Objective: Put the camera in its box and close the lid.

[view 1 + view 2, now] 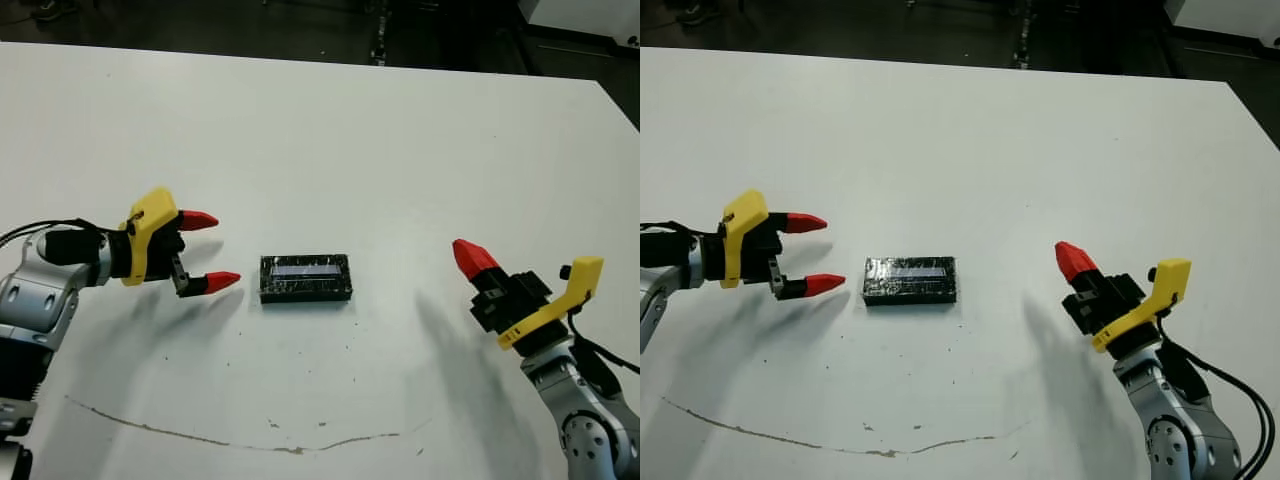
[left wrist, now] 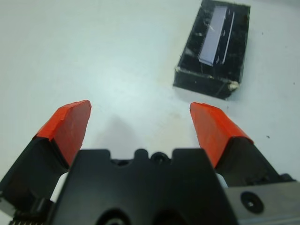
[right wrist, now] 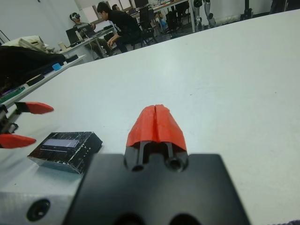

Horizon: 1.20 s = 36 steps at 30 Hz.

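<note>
The box (image 1: pixel 306 293) sits at the middle of the table with the lid (image 1: pixel 306 270) lying flat on top of it; the lid is glossy, speckled black with a pale bluish strip across it. The camera is hidden. My left gripper (image 1: pixel 222 250) hovers just left of the box, open, with nothing between its fingers; the left wrist view shows the lid (image 2: pixel 218 37) beyond the red fingertips (image 2: pixel 68 122). My right gripper (image 1: pixel 465 255) is shut and empty, well to the right of the box. The right wrist view shows the box (image 3: pixel 68 150) off to one side.
A thin brown smear (image 1: pixel 250 440) curves across the white table (image 1: pixel 400 150) near its front. Beyond the table's far edge the floor is dark. In the right wrist view, people (image 3: pixel 117 23) sit at desks far behind the table.
</note>
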Each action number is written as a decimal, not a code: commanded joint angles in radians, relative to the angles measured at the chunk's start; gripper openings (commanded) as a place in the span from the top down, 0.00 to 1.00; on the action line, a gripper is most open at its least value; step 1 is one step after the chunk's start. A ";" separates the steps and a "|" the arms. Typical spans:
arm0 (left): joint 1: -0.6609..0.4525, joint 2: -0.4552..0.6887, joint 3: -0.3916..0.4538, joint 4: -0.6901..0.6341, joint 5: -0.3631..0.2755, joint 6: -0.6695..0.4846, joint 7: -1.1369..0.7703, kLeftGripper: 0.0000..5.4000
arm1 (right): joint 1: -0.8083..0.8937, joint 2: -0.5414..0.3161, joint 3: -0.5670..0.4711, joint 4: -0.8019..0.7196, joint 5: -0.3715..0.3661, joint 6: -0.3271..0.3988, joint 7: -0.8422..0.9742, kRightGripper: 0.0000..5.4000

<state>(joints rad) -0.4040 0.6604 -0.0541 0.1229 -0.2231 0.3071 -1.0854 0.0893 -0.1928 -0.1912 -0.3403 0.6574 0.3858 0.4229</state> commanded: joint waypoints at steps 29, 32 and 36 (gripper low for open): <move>0.153 -0.553 -0.152 -0.375 -0.086 0.118 0.649 0.76 | 0.011 -0.007 0.002 0.009 -0.003 -0.003 0.006 1.00; 0.155 -0.552 -0.171 -0.364 -0.065 0.151 0.676 0.85 | 0.011 -0.005 0.003 0.008 -0.004 -0.002 0.002 1.00; 0.167 -0.539 -0.195 -0.363 -0.028 0.181 0.707 0.96 | 0.012 -0.003 0.003 0.004 -0.003 0.002 -0.006 1.00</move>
<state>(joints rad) -0.2621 0.1118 -0.2357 -0.2498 -0.2733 0.4645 -0.3897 0.0898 -0.1922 -0.1852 -0.3377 0.6553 0.3849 0.4244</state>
